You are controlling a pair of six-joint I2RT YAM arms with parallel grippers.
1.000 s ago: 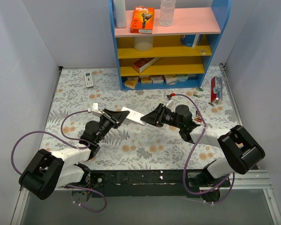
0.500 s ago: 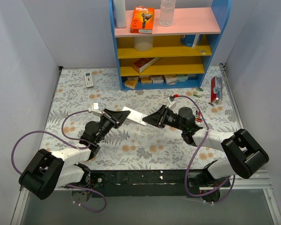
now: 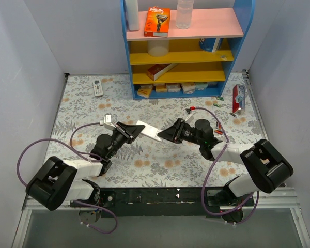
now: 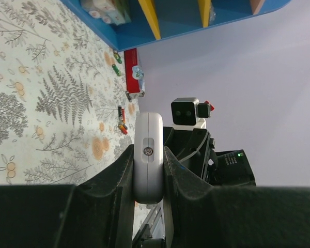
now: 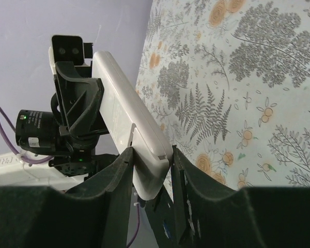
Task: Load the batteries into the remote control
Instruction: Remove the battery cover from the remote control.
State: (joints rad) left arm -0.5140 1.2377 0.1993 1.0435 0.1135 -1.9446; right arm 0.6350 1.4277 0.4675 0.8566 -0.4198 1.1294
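Remote control [image 3: 147, 130]: slim white bar of smooth matte plastic with rounded corners, raised clear of the table and spanning the gap between the two arms near the middle of the mat [image 3: 144, 165]. Clamped at its left end by the left gripper [image 3: 136, 130], black angular fingers pressed flat on both sides. Flanked at the other end by the right gripper [image 3: 161, 134], fingers part open around the bar's two edges.

Left wrist view: remote control [image 4: 148, 155] seen end-on as a narrow rounded oblong with a small round recess in its end face, wedged in the left gripper [image 4: 148, 150].

Right wrist view: broad buttonless face of the remote control [image 5: 129, 124] seen lengthwise, crossed by a fine seam just above the right gripper [image 5: 151, 155].

Batteries [image 3: 218, 131]: small red cylinders lying on the mat beside the right arm, shown again in the left wrist view [image 4: 123, 127]; markings too small to read.

Top view: floral printed mat, purple cable [image 3: 23, 155] looping from the left arm, smaller remote [image 3: 97, 87] with buttons at far left, blue shelf unit [image 3: 183, 51] with yellow and pink boards, red carton [image 3: 157, 21] on top.
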